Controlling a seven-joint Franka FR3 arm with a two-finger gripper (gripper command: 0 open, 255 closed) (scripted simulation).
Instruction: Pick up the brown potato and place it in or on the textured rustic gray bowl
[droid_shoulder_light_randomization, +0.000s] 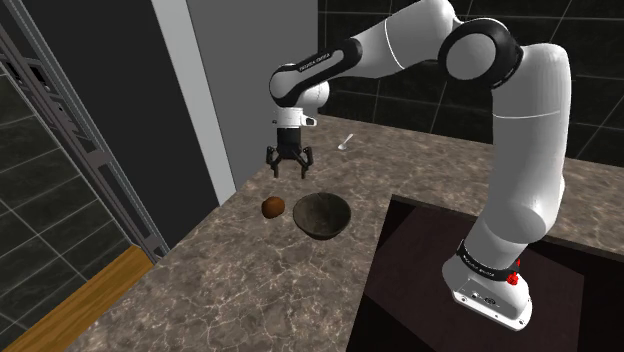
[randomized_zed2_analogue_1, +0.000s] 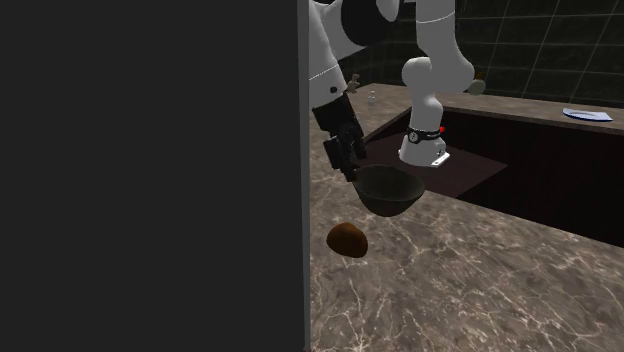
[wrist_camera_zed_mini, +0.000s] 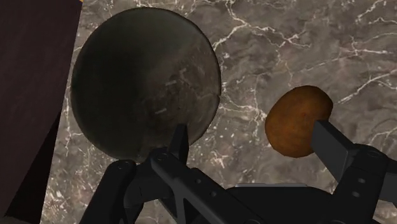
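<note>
Shoulder view: the pincer (droid_shoulder_light_randomization: 288, 172) hangs released above the marbled counter (droid_shoulder_light_randomization: 250, 300), fingers spread and nothing between them. The brown potato (droid_shoulder_light_randomization: 273, 207) lies on the counter below it and a little to one side, and the dark gray bowl (droid_shoulder_light_randomization: 320, 226) stands below it on the other side, close to the potato but apart from it. Second exterior view: the pincer (randomized_zed2_analogue_1: 351, 170) is above and behind the bowl (randomized_zed2_analogue_1: 388, 192). The potato (randomized_zed2_analogue_1: 347, 239) rests lower down on the counter, clear of both. Wrist view: the pincer (wrist_camera_zed_mini: 250, 130) is open wide. The potato (wrist_camera_zed_mini: 294, 121) sits beyond one fingertip, partly covered by it rather than centred in the gap, and the bowl (wrist_camera_zed_mini: 146, 83), empty, lies beyond the other finger. My finding: no step of the task is complete. The approach is under way but misaligned. Centring over the potato, descent, grasp, lift and the short transfer to the bowl all remain.
</note>
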